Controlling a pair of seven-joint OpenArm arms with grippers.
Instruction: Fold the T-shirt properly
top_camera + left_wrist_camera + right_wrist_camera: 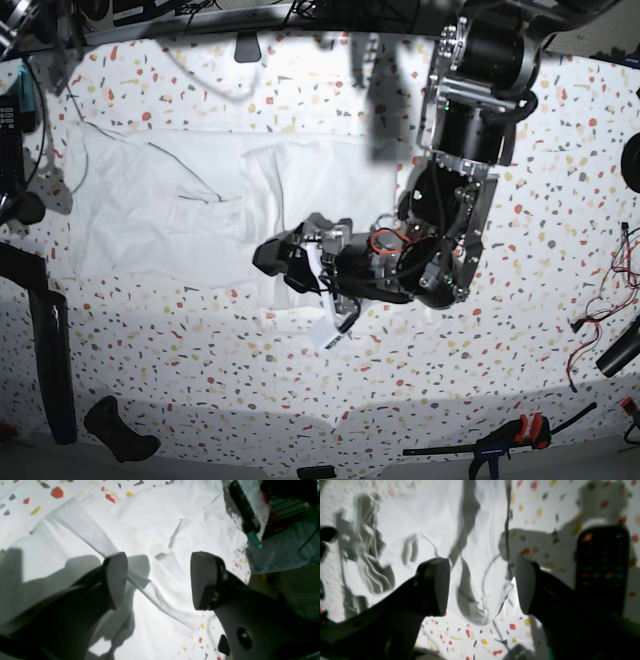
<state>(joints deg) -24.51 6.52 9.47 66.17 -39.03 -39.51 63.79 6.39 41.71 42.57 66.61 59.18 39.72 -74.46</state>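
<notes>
White T-shirt (pixel 190 215), wrinkled, apparently partly folded, lying flat on speckled table (pixel 540 330)

Harsh glare, hard shadows — blurred edges

I take the large wrinkled white fabric T-shirt (pixel 190 215) as landmark. The speckled terrazzo-pattern tabletop (pixel 560 250) to its right and below its lower edge is bare, giving me open passage. The black left arm gripper (pixel 300 262) hangs over the shirt's lower right corner, jaws apart, blocking that corner. Beyond the shirt's left edge stands a black remote control (pixel 603 565). A black clamp with red handle (pixel 505 437) lies well apart, at the table's lower right.
</notes>
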